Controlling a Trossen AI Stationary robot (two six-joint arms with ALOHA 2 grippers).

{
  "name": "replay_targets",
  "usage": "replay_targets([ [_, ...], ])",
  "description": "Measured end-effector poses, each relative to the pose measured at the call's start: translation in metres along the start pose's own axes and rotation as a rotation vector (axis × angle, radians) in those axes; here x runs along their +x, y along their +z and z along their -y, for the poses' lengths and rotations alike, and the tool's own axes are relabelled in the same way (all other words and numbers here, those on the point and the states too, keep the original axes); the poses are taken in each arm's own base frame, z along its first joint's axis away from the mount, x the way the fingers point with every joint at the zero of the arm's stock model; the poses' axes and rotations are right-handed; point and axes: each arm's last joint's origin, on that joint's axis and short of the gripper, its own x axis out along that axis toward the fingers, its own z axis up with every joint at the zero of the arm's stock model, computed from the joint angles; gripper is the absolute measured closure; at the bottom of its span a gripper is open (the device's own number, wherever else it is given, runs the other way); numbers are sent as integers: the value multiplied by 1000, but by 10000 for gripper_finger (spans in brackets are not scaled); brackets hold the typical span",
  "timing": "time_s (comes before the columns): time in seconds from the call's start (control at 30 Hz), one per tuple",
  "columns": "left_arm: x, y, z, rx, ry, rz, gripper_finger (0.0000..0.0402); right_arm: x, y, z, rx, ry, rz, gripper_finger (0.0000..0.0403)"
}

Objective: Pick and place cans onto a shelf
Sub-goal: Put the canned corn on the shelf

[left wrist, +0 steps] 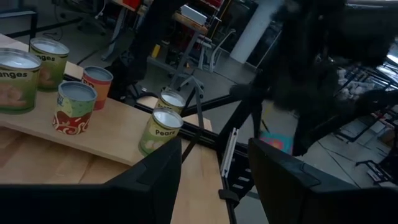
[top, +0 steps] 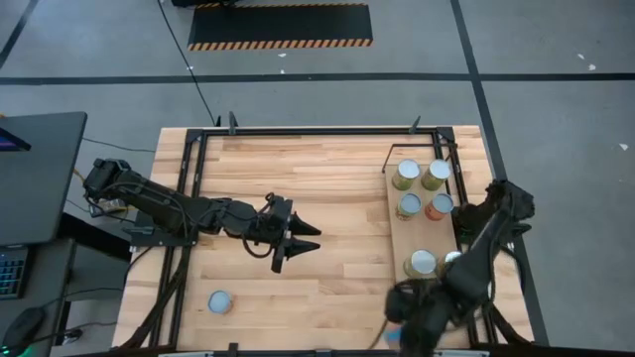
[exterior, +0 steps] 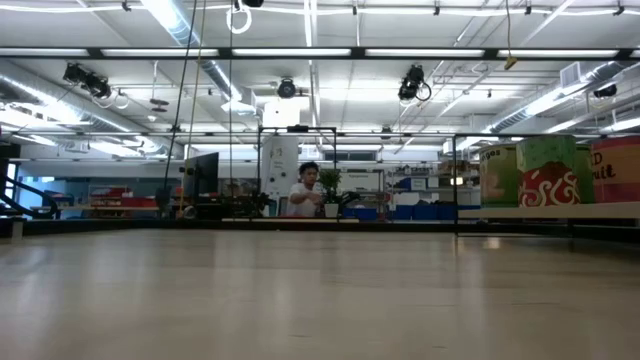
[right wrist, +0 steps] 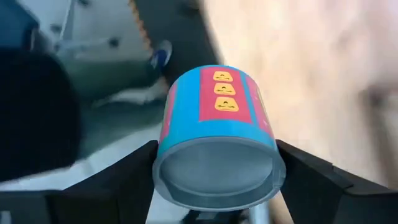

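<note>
My right gripper (top: 397,322) is at the table's near right edge, shut on a blue can with a red label (right wrist: 217,124); in the high view only a bit of blue (top: 393,338) shows under the arm. My left gripper (top: 312,239) is open and empty over the middle of the table, its fingers pointing toward the shelf (top: 399,233). The shelf, a light-wood panel at the right, carries several upright cans (top: 421,264), which also show in the left wrist view (left wrist: 159,130). One can with a pale top (top: 220,301) stands alone on the table at the near left. My right gripper pinches the blue can's curved side wall (right wrist: 166,134) between its two fingers (right wrist: 118,183), one on each side. The can's round silver end (right wrist: 217,171) faces the wrist camera. The can is tilted off upright; it is clear of the table.
A black metal frame (top: 298,131) runs round the tabletop's far and side edges. The shelf's cans show at the right of the low view (exterior: 545,170). A person (exterior: 305,195) sits far off in the room. Bare wood (top: 327,178) lies between my left gripper and the shelf.
</note>
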Motion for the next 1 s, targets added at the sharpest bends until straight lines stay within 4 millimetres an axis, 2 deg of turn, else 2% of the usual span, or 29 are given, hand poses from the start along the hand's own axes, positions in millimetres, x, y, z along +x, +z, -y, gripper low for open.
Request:
replay_targets([
  [0.1,0,0,0,0,0,0,210,-31,19,11,-42,-100,84,111],
  [0.2,0,0,1,-1,-3,-1,210,-53,33,30,-76,-251,97,111],
  [0.37,-1,-3,7,-7,-25,-3,210,-69,57,47,-181,-257,172,111],
  [0.57,-3,-6,16,-31,-60,-9,210,-82,75,72,-267,-361,210,110],
  [0.77,-5,-5,20,-92,-96,4,210,-90,74,109,-301,-430,182,110],
  [1.0,-11,2,25,-122,-130,32,210,-95,44,164,-274,-456,112,110],
])
